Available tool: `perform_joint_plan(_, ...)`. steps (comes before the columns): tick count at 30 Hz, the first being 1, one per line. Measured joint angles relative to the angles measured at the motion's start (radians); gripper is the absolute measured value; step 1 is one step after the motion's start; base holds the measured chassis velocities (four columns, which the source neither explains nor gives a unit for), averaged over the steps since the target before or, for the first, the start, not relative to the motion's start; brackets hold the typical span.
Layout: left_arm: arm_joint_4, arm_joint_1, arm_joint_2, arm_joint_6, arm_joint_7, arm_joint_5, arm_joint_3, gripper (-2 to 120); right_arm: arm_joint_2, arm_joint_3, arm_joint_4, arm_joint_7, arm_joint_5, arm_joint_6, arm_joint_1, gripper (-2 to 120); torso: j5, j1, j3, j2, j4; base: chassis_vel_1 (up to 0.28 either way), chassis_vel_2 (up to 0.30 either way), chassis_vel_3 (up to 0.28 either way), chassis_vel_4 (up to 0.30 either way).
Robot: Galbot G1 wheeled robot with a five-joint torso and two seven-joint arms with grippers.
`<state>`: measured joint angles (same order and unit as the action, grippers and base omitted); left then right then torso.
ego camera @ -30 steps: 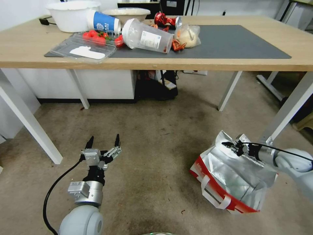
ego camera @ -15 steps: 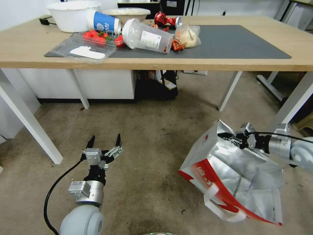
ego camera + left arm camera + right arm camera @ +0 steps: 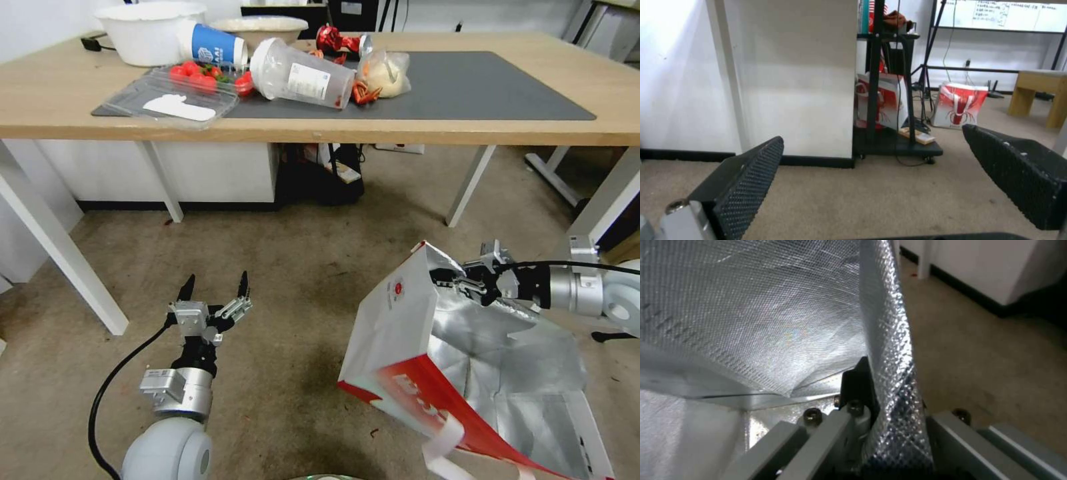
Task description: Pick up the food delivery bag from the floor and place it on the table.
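- Head view: right gripper (image 3: 460,280) is pinching the foil rim of the food delivery bag (image 3: 400,320), which is hanging tilted in front of the table (image 3: 53,100).
- Judgement: grip is on one thin wall only, so it needs a slow, steady raise above the tabletop edge; a swing could tear it loose.
- Bag is showing a white side with a small red round logo, red lower panel, crinkled silver lining, white strap (image 3: 443,443) dangling.
- Left gripper (image 3: 213,290) is idling low over the floor (image 3: 300,267), fingers spread.

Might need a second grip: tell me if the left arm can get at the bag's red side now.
Probably yes: the left gripper hangs open over bare floor, nothing between it and the food delivery bag.
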<state>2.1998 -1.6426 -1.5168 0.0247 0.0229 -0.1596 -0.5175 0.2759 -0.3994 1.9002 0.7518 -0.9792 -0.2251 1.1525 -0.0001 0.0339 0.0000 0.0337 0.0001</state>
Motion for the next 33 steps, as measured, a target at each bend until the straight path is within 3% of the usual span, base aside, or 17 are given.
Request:
perform_joint_plan(10,0.004,-0.002,0.002,-0.001,-0.004,0.000,0.000,100,-0.025,-0.060,0.038,0.123,-0.055,-0.009,0.058,0,0.0001,0.000,0.000,0.000,-0.0002,0.000,0.000,0.000,0.000)
perform_joint_plan(33,0.016,-0.005,0.009,-0.012,-0.023,-0.010,-0.016,100,0.001,-0.060,0.031,0.120,-0.023,-0.009,0.068,0,0.0001,0.000,0.000,0.000,-0.0002,0.000,0.000,0.000,0.000)
